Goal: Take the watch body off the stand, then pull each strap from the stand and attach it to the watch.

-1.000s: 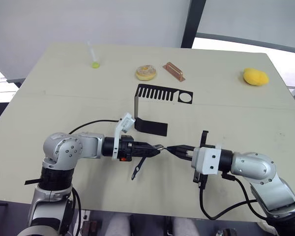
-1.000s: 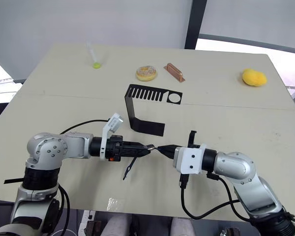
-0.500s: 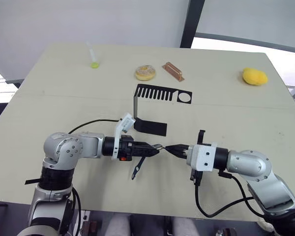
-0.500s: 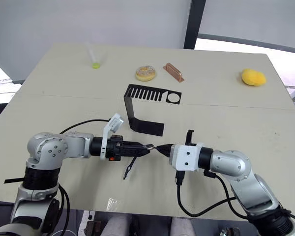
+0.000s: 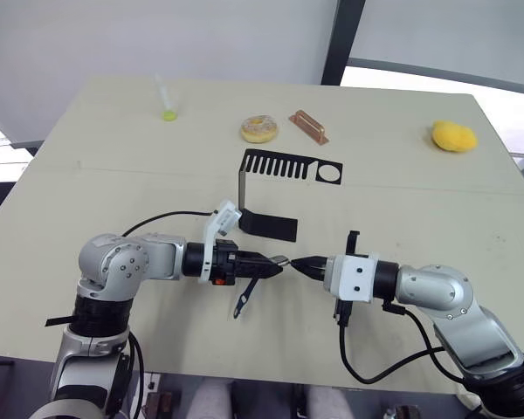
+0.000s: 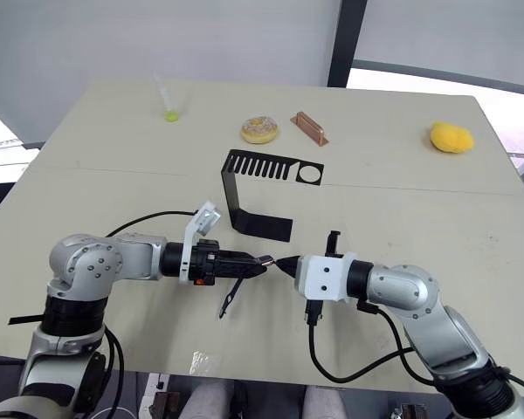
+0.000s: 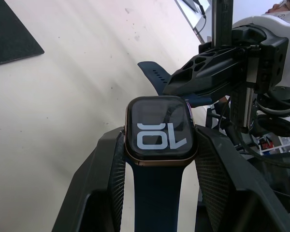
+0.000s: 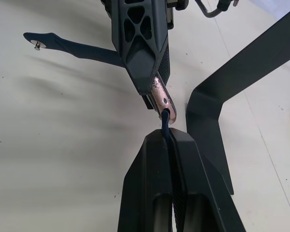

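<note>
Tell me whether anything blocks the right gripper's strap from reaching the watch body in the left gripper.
Nothing visible does. The right gripper holds the second strap edge-on, its tip right at the watch body clamped in the left gripper. The first strap hangs off the watch's other end, and the stand sits behind.

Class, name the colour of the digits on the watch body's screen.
White on black, on the watch body; clearest in the left wrist view.

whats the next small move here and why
Probably a short push of the right tool straight toward the watch, to seat the second strap. The left tool clamps the watch by its sides, with one strap already hanging from it. The right tool is shut on the second strap, whose end sits right at the watch's free edge; I can't tell if it has entered the slot.
</note>
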Controlling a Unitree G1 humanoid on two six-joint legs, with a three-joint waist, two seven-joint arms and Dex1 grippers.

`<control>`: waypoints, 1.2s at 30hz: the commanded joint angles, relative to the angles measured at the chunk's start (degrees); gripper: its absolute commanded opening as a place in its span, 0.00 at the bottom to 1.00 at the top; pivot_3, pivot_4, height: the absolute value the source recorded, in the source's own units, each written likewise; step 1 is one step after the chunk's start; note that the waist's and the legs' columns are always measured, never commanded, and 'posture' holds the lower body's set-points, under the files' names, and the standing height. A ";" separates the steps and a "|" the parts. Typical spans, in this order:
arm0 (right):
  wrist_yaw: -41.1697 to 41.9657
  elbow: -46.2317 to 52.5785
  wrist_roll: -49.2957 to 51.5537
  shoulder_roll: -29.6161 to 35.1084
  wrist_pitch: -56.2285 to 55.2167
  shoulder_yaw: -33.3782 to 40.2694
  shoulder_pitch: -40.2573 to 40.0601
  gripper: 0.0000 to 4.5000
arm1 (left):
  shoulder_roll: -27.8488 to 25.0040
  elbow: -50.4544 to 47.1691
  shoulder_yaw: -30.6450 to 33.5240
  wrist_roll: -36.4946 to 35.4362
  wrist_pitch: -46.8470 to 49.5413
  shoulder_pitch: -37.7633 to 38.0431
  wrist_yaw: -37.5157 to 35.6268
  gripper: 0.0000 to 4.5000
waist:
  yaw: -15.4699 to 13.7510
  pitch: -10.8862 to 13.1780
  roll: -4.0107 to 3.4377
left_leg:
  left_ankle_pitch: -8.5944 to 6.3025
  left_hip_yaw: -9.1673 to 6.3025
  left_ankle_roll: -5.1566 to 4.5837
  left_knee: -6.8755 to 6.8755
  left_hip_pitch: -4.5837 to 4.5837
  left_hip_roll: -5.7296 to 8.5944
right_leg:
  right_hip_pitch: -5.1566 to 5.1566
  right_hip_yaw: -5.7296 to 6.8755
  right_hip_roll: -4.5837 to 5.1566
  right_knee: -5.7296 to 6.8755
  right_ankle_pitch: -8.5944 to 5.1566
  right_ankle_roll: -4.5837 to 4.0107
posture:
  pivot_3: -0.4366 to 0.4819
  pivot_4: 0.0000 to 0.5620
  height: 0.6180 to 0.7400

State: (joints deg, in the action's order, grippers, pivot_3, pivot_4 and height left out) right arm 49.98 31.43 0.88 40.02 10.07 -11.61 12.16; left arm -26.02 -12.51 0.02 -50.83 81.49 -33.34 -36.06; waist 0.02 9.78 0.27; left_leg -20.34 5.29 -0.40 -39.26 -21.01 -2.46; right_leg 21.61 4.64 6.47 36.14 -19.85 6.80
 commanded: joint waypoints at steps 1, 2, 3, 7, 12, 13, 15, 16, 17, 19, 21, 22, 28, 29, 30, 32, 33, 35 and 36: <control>-0.17 3.78 1.37 -1.01 -2.06 0.10 1.22 0.00 | 1.18 -2.94 -2.96 -1.67 -0.05 -0.32 -1.68 0.35 | 0.01 0.00 0.00 | 0.00 0.00 0.00 0.00 0.00 0.00 | 0.00 0.00 0.00 0.00 0.00 0.00 | 0.48 0.27 1.00; -0.22 3.69 1.25 -0.95 -2.16 0.18 1.26 0.00 | 1.15 -3.00 -2.98 -1.69 -0.06 -0.26 -1.68 0.35 | 0.01 0.00 0.00 | 0.00 0.00 0.00 0.00 0.00 0.00 | 0.00 0.00 0.00 0.00 0.00 0.00 | 0.48 0.27 1.00; -0.28 3.61 1.14 -0.95 -2.20 0.23 1.33 0.00 | 1.15 -3.04 -2.99 -1.73 -0.06 -0.23 -1.67 0.35 | 0.02 0.00 0.00 | 0.00 0.00 0.00 0.00 0.00 0.00 | 0.00 0.00 0.00 0.00 0.00 0.00 | 0.48 0.27 1.00; -0.38 3.58 0.84 -1.09 -2.00 -0.04 1.52 0.00 | 1.20 -3.18 -3.08 -1.91 -0.14 -0.14 -1.83 0.35 | 0.02 0.00 0.00 | 0.00 0.00 0.00 0.00 0.00 0.00 | 0.00 0.00 0.00 0.00 0.00 0.00 | 0.48 0.27 1.00; -0.35 3.39 0.52 -1.05 -2.04 -0.09 1.62 0.00 | 0.90 -3.59 -3.59 -1.82 -0.59 -0.05 -2.25 0.35 | 0.02 0.00 0.00 | 0.00 0.00 0.00 0.00 0.00 0.00 | 0.00 0.00 0.00 0.00 0.00 0.00 | 0.48 0.27 1.00; -0.35 3.36 0.46 -1.03 -2.05 -0.10 1.62 0.00 | 0.74 -3.72 -3.83 -1.73 -0.74 -0.04 -2.38 0.35 | 0.03 0.00 0.00 | 0.00 0.00 0.00 0.00 0.00 0.00 | 0.00 -0.01 0.00 0.00 0.00 0.00 | 0.48 0.27 1.00; -0.39 3.32 0.33 -1.02 -1.96 -0.11 1.65 0.00 | 0.49 -3.83 -4.18 -1.60 -1.09 -0.03 -2.55 0.35 | 0.03 0.00 0.00 | 0.00 0.00 0.00 0.00 0.00 0.00 | 0.00 -0.01 0.00 0.00 0.00 0.00 | 0.48 0.27 1.00; -0.45 3.32 0.24 -1.03 -1.77 -0.07 1.64 0.00 | 0.36 -3.89 -4.35 -1.51 -1.29 -0.03 -2.67 0.35 | 0.02 0.00 0.00 | 0.00 0.00 0.00 0.00 0.00 0.00 | 0.00 0.00 0.00 0.00 0.00 0.00 | 0.48 0.27 1.00; -0.47 3.25 0.09 -0.98 -1.66 -0.05 1.65 0.00 | 0.28 -3.91 -4.45 -1.46 -1.44 -0.02 -2.77 0.35 | 0.02 0.00 0.00 | 0.00 0.00 0.00 0.00 0.00 0.00 | 0.00 0.00 0.00 0.00 0.00 0.00 | 0.48 0.27 1.00; -0.50 3.09 -0.18 -0.87 -1.51 0.03 1.62 0.00 | 0.12 -3.98 -4.66 -1.37 -1.73 -0.01 -2.97 0.35 | 0.01 0.00 0.00 | 0.00 0.00 0.00 0.00 0.00 0.00 | 0.00 -0.01 0.00 0.00 0.00 0.00 | 0.48 0.27 1.00; -0.46 2.91 -0.43 -0.80 -1.56 0.06 1.66 0.00 | 0.01 -4.00 -4.83 -1.25 -1.99 0.00 -3.07 0.35 | 0.01 0.00 0.00 | 0.00 0.00 0.00 0.00 0.00 0.00 | 0.00 0.00 0.00 0.00 0.00 0.00 | 0.48 0.27 1.00; -0.44 2.83 -0.53 -0.84 -1.56 0.03 1.74 0.00 | -0.01 -4.01 -4.88 -1.19 -2.12 0.01 -3.09 0.35 | 0.01 0.00 0.00 | 0.00 0.00 0.00 0.00 0.00 0.00 | 0.00 0.00 0.00 0.00 0.00 0.00 | 0.48 0.27 1.00; -0.35 2.80 -0.92 -1.09 -1.30 -0.38 1.92 0.00 | 0.18 -4.02 -5.01 -1.08 -2.67 0.03 -2.94 0.35 | 0.02 0.00 0.00 | 0.00 0.00 0.00 0.00 0.00 0.00 | 0.00 0.00 0.00 0.00 0.00 0.00 | 0.48 0.27 1.00; -0.34 2.79 -1.06 -1.09 -1.20 -0.48 1.86 0.00 | 0.22 -4.03 -4.98 -1.12 -2.70 0.03 -2.89 0.35 | 0.02 0.00 0.00 | 0.00 0.00 0.00 0.00 0.00 0.00 | 0.00 0.00 0.00 0.00 0.00 0.00 | 0.48 0.27 1.00; -0.33 2.75 -1.16 -1.09 -1.17 -0.55 1.85 0.00 | 0.25 -4.02 -4.97 -1.15 -2.72 0.01 -2.85 0.35 | 0.02 0.00 0.00 | 0.00 0.00 0.00 0.00 0.00 0.00 | 0.00 0.00 0.00 0.00 0.00 0.00 | 0.48 0.27 1.00; -0.41 2.61 -1.45 -1.13 -1.05 -0.71 1.88 0.00 | 0.28 -4.07 -4.92 -1.20 -2.70 0.04 -2.76 0.35 | 0.02 0.00 0.00 | 0.00 0.00 0.00 0.00 0.00 0.00 | 0.00 0.00 0.00 0.00 0.00 0.00 | 0.48 0.27 1.00; -0.41 2.54 -1.53 -1.15 -1.07 -0.76 1.93 0.00 | 0.30 -4.07 -4.90 -1.21 -2.68 0.05 -2.73 0.35 | 0.02 0.00 0.00 | 0.00 0.00 0.00 0.00 0.00 0.00 | 0.00 0.00 0.00 0.00 0.00 0.00 | 0.48 0.27 1.00; -0.48 2.43 -1.69 -1.27 -1.02 -0.89 2.01 0.00 | 0.32 -4.08 -4.85 -1.23 -2.67 0.07 -2.69 0.35 | 0.03 0.00 0.00 | 0.00 0.00 0.00 0.00 0.00 0.00 | 0.00 0.00 0.00 0.00 0.00 0.00 | 0.48 0.27 1.00; -0.47 2.39 -1.76 -1.31 -1.04 -0.97 2.06 0.00 | 0.33 -4.07 -4.82 -1.23 -2.66 0.06 -2.66 0.35 | 0.02 0.00 0.00 | 0.00 0.00 0.00 0.00 0.00 0.00 | 0.00 0.00 0.00 0.00 0.00 0.00 | 0.48 0.27 1.00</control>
State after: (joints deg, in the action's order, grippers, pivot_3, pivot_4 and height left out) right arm 49.98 31.41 -1.69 39.94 10.10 -11.91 12.55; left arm -27.15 -13.10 -2.30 -49.99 78.73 -33.29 -36.92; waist 0.04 9.78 0.27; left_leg -20.34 5.29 -0.40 -39.26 -21.01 -2.46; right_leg 21.61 4.64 6.46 36.14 -19.85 6.80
